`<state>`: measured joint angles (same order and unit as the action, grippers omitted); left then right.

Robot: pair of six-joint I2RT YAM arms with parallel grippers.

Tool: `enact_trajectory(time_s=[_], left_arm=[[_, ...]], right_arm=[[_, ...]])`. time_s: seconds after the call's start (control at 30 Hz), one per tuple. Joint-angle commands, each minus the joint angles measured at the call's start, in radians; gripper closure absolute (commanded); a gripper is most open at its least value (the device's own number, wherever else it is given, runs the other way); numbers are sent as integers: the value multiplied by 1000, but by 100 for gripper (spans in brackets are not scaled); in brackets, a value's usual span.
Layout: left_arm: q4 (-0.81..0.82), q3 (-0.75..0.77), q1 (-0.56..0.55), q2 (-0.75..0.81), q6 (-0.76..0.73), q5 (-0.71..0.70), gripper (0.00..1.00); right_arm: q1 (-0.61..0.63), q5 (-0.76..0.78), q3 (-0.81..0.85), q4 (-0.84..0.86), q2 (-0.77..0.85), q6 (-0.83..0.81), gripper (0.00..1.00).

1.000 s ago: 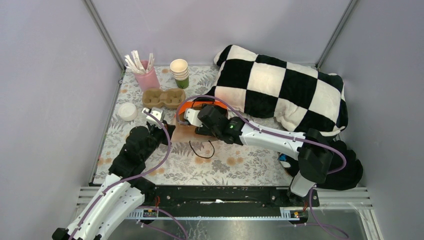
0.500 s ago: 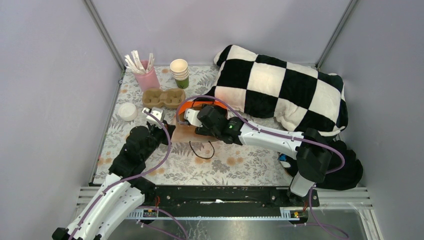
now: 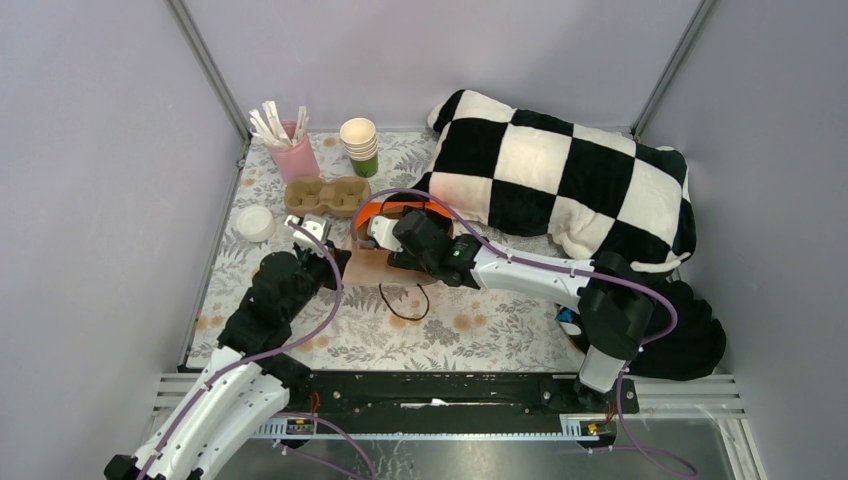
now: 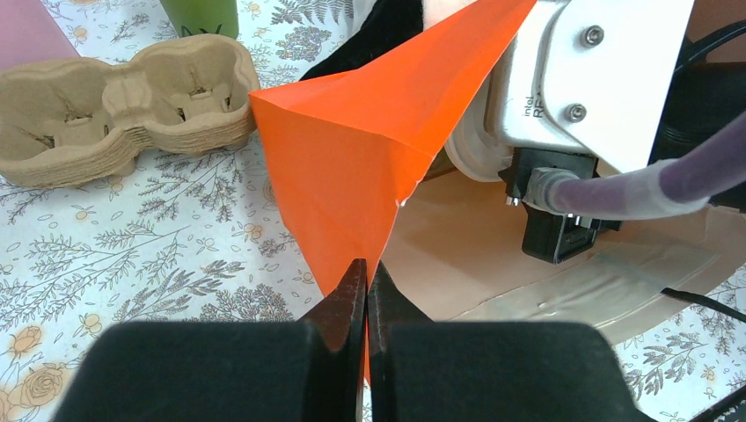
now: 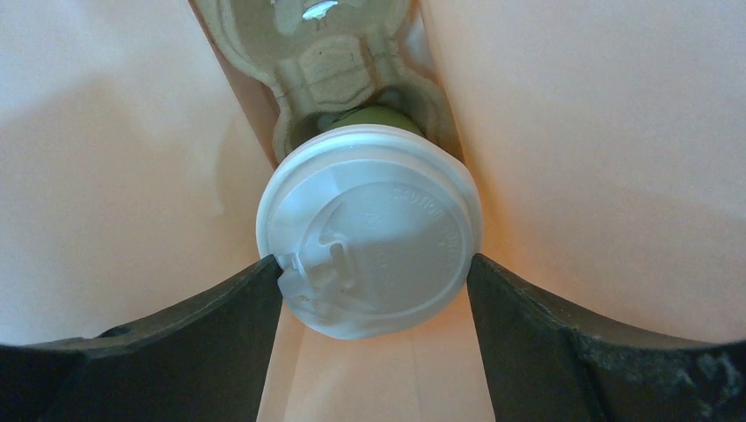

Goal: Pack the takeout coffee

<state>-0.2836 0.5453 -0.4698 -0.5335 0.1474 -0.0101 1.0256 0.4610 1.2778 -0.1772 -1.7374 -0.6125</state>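
The takeout coffee, a green cup (image 5: 365, 119) under a round white lid (image 5: 369, 237), sits in a cardboard carrier (image 5: 334, 53) inside the paper bag. My right gripper (image 5: 374, 258) reaches into the bag, its black fingers (image 5: 220, 325) touching the lid's rim on both sides. In the top view the bag (image 3: 370, 265) stands upright mid-table, and my right wrist (image 3: 420, 240) fills its mouth, hiding the cup. My left gripper (image 4: 367, 281) is shut on the bag's orange edge (image 4: 369, 132) and holds the mouth up.
A spare cardboard carrier (image 3: 327, 195), a stack of lidless cups (image 3: 360, 145), a pink cup of sticks (image 3: 290, 150) and a loose white lid (image 3: 255, 223) stand at the back left. A checkered pillow (image 3: 570, 180) fills the back right. A black cord (image 3: 405, 300) loops beside the bag.
My right arm has shifted slightly left, further into the bag, and more of the orange rim shows. The left arm has not moved.
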Motion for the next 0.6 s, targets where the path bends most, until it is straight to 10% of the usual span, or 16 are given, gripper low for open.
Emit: enact_trajectory(time_s=[0.0,0.57], left_arm=[[-5,27,3,-7,-3,6,100],[-45,64,2,-22,33,-6,100]], right_arm=[[-31,33,-7,75,-12,23,18],[-60,18,-14,70,-47,40,4]])
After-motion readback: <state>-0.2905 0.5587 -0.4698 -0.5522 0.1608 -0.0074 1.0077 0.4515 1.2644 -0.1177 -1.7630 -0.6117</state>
